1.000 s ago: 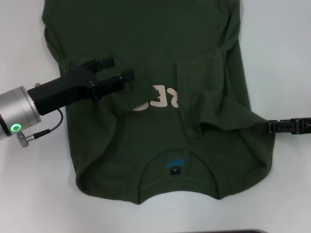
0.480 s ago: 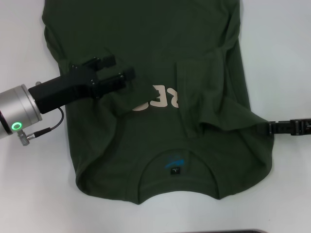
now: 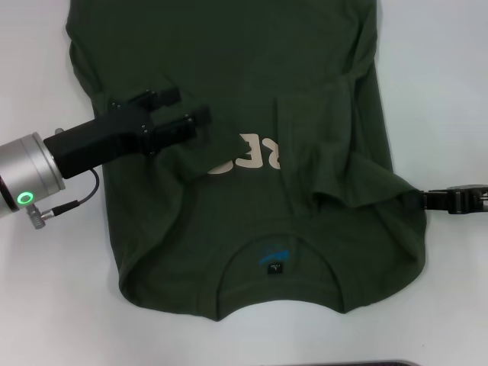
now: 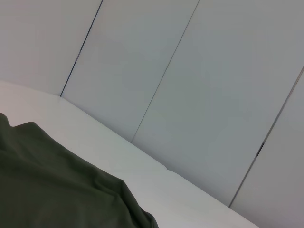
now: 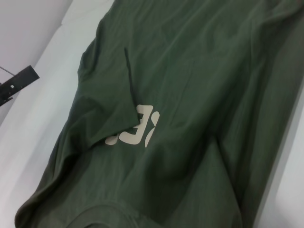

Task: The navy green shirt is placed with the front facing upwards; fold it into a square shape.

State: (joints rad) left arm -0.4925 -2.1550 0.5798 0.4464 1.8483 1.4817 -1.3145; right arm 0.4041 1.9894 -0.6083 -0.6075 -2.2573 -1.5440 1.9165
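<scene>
Shirt [image 3: 244,69]: spread on counter [image 3: 442,91], both sleeves folded inward.
Left end effector [image 3: 183,110]: fingers spread, above the left sleeve.
Right end effector [image 3: 457,200]: at shirt's right edge; grip unclear.

The navy green shirt [image 3: 252,152] covers the middle of the white table [image 3: 53,305], leaving bare surface open along both flanks and a narrow strip in front of the collar. The left gripper [image 3: 187,114], fingers spread, lies over the shirt's left side beside the folded-in sleeve, its arm crossing the left flank, so that approach is partly blocked. The right gripper [image 3: 427,200] sits at the shirt's right edge near the shoulder, reaching in across the right flank; a panelled wall [image 4: 190,85] bounds the table's far side.
</scene>
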